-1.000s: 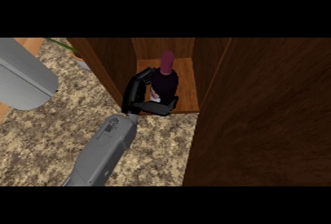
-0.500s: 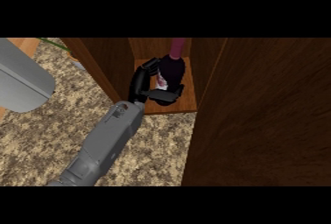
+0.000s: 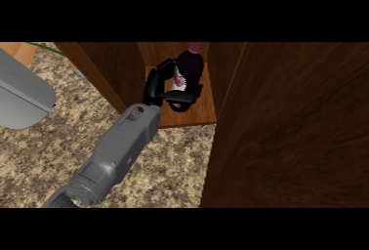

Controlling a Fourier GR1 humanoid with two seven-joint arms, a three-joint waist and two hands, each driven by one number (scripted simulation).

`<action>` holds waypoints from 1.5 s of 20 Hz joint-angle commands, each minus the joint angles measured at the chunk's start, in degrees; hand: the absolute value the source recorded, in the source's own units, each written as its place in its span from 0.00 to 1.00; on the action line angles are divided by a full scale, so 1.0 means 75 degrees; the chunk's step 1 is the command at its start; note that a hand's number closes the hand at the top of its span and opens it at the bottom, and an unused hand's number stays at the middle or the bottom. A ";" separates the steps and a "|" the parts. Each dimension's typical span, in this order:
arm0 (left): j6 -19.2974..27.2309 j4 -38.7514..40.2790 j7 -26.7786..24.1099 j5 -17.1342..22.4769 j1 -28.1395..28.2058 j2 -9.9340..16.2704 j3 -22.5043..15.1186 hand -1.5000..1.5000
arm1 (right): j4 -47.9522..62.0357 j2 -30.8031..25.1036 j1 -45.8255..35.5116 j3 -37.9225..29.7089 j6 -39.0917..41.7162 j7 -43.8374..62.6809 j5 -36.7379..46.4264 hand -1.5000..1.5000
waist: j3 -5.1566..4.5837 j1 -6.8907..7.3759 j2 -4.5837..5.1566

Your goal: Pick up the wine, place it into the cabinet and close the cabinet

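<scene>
The wine bottle [image 3: 190,63] is dark with a reddish neck and a pale label. It stands tilted inside the open wooden cabinet, over the cabinet's floor [image 3: 198,114]. My left hand [image 3: 160,84] reaches in from the lower left, its black fingers and thumb curled round the bottle's body. The bottle's top runs out of view at the upper edge. The cabinet's door [image 3: 288,127] stands open at the right as a wide dark wooden panel. My right hand does not show; a grey rounded object [image 3: 22,93] fills the left edge.
The cabinet's left wall [image 3: 101,68] rises beside my left wrist. A speckled stone counter [image 3: 166,166] lies under the forearm, in front of the cabinet. The opening between wall and door is narrow.
My left arm has stretched farther away from me, carrying the bottle deeper into the cabinet. The bottle's neck now reaches the view's top edge. The left forearm has moved forward with the bottle.
</scene>
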 commanded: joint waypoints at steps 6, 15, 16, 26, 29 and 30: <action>-0.0295 0.1155 -0.0012 0.0356 -0.0736 0.0004 0.0583 1.00 | -0.1096 -0.0015 0.0322 -0.0073 0.0071 0.0403 -0.0528 0.00 | -0.0004 -0.0025 0.0062; 0.0209 0.1776 -0.0649 0.0066 -0.1110 0.0260 0.0592 1.00 | -0.0797 -0.0042 0.0640 0.0132 0.0415 -0.0260 -0.0488 0.00 | 0.0004 -0.0184 0.0092; 0.0309 0.1845 -0.0689 0.0054 -0.1104 0.0357 0.0602 0.00 | -0.1118 -0.0190 0.0617 0.0073 0.0484 -0.0015 -0.0561 0.00 | -0.0006 -0.0296 0.0136; 0.0841 0.2359 -0.0744 -0.0219 -0.1423 0.0729 0.0503 0.00 | -0.0865 -0.0125 0.0658 0.0107 0.0674 -0.0315 -0.0540 0.00 | -0.0014 -0.0322 0.0195; 0.0901 0.2342 -0.1000 -0.0188 -0.1332 0.0661 0.0563 0.00 | -0.0874 -0.0076 0.0862 0.0298 0.0717 -0.0619 -0.0456 0.00 | -0.0011 -0.0359 0.0161; 0.0757 0.2217 -0.0992 -0.0048 -0.1488 0.0757 0.0708 0.00 | -0.0857 -0.0154 0.0819 -0.0055 0.0793 -0.0679 -0.0702 0.00 | -0.0005 -0.0395 0.0208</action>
